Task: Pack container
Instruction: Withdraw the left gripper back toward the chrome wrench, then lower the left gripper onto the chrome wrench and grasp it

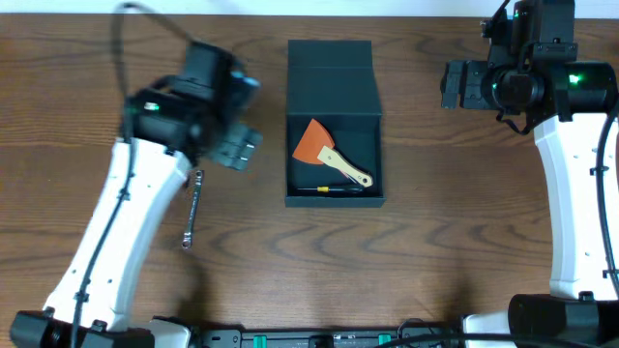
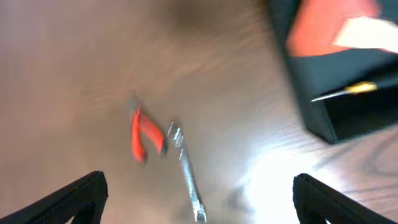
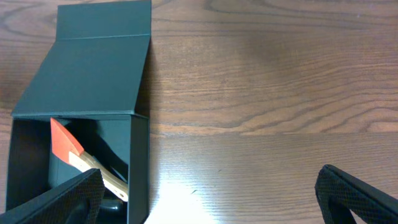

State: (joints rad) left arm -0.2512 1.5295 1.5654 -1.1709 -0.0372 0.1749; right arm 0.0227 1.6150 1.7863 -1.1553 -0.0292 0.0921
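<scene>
Dark teal-black and matte, the rigid square container (image 1: 334, 198) stands at the middle of the brown wood-grain desk (image 1: 445, 242), between the two arms. Its hinged flap lid is folded flat back on the far side. Inside, a scraper (image 1: 327, 155) with a flat orange blade and a pale wooden handle lies diagonally. Along the near wall lies a slender pointed tool (image 1: 329, 189) with a yellow band. On the desk to the container's left lies a thin bright-metal wrench (image 1: 191, 211), with red-handled pliers (image 2: 146, 135) just beside it in the blurred left wrist view. Left gripper (image 2: 199, 199): black textured fingers spread wide above these two tools, holding nothing. Right gripper (image 3: 211, 196): fingers spread wide, empty, off to the container's right.
</scene>
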